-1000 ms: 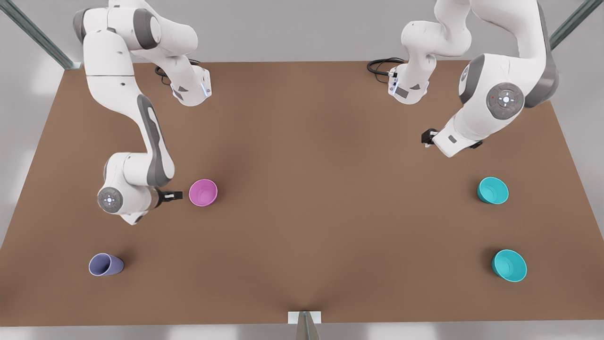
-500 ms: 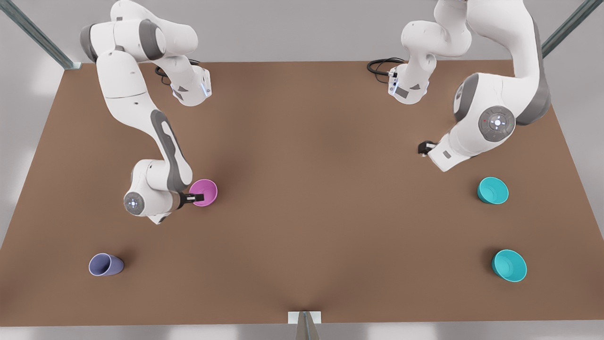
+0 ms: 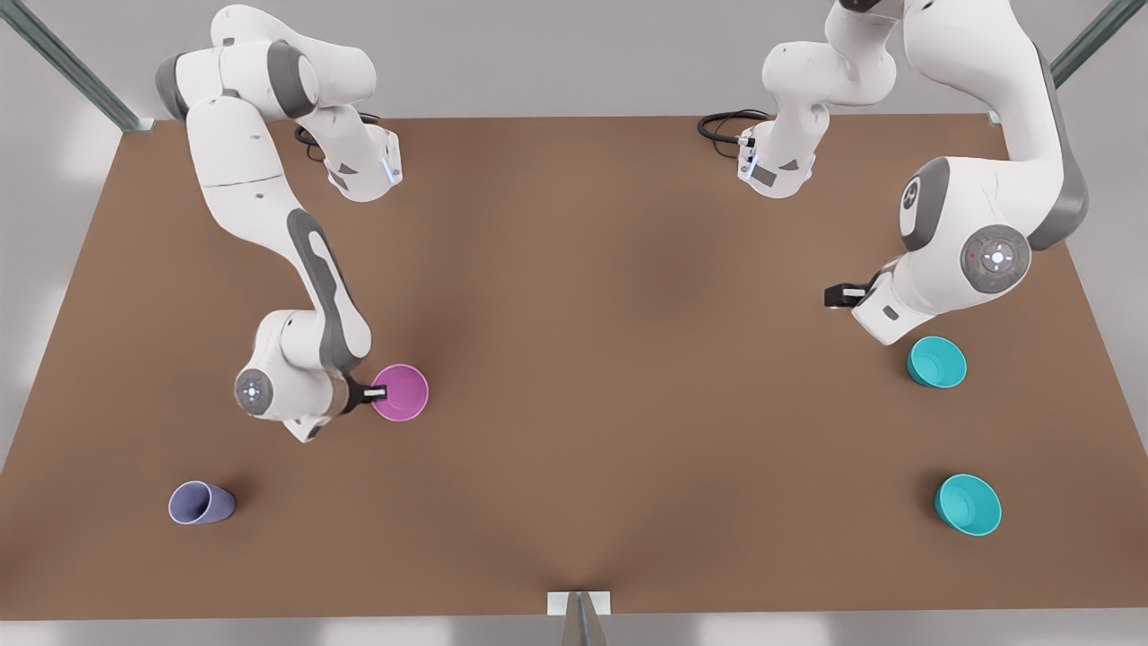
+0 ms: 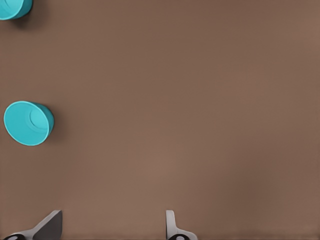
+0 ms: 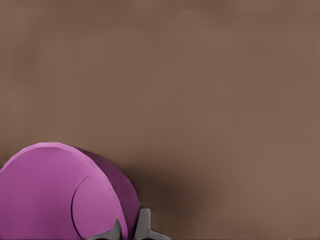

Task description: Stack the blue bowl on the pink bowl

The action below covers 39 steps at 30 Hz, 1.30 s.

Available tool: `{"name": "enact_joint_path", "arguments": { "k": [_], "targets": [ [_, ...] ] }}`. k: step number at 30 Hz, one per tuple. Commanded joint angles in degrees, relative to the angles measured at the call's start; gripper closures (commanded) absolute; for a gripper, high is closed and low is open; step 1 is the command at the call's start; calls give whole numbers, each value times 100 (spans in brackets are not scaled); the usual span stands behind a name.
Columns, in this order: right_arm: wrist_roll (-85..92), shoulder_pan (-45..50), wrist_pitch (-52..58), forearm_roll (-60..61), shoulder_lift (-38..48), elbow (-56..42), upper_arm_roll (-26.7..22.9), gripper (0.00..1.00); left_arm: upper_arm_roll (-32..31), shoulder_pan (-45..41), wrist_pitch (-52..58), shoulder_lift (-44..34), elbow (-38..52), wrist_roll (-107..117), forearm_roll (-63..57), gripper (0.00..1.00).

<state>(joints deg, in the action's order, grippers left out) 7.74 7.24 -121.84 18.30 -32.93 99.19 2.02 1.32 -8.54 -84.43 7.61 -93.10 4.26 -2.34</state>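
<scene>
The pink bowl [image 3: 402, 392] [image 5: 60, 195] sits at the front view's left-centre. My right gripper [image 3: 377, 392] [image 5: 131, 229] is shut on its near rim, one finger inside and one outside the wall. The blue bowl [image 3: 936, 362] [image 4: 27, 122] stands upright on the table at the front view's right. My left gripper [image 3: 836, 294] [image 4: 110, 230] hovers open, behind the blue bowl and to its left in the front view, holding nothing.
A slightly wider teal bowl [image 3: 968, 505] [image 4: 12, 7] stands nearer the front edge on the right. A lavender-blue cup [image 3: 201, 502] is at the front left. The brown table [image 3: 628, 269] is bare between the two arms.
My right gripper reached the pink bowl, shut on its rim and carried it a little toward the front and right. My left arm swung rightward, closer to the blue bowl.
</scene>
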Motion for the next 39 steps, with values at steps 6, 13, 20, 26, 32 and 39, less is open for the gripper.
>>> {"name": "enact_joint_path", "arguments": {
  "k": [6,13,20,26,32,39],
  "targets": [
    [-4641,2219,-76,-124,-1031,-2404,229,79,0,1,41,-5,3,5,-12,0],
    [-5775,3046,-1359,-476,-1963,-2729,211,79,0,10,58,3,3,5,-12,0],
    [-5758,3029,-1526,-467,-2112,-2826,202,0,-9,-43,234,118,3,128,-3,0],
    [-3194,1852,317,-529,-1014,-2720,-140,0,53,1705,-1532,1198,-15,-2736,445,0],
    [1204,-654,3182,-1161,689,-2343,-878,0,703,3077,-3202,2464,-33,-6411,1368,0],
    [52,-364,3562,-1795,2590,-1314,-808,0,949,3147,-3615,2974,-41,-6473,1553,0]
  ]
}}
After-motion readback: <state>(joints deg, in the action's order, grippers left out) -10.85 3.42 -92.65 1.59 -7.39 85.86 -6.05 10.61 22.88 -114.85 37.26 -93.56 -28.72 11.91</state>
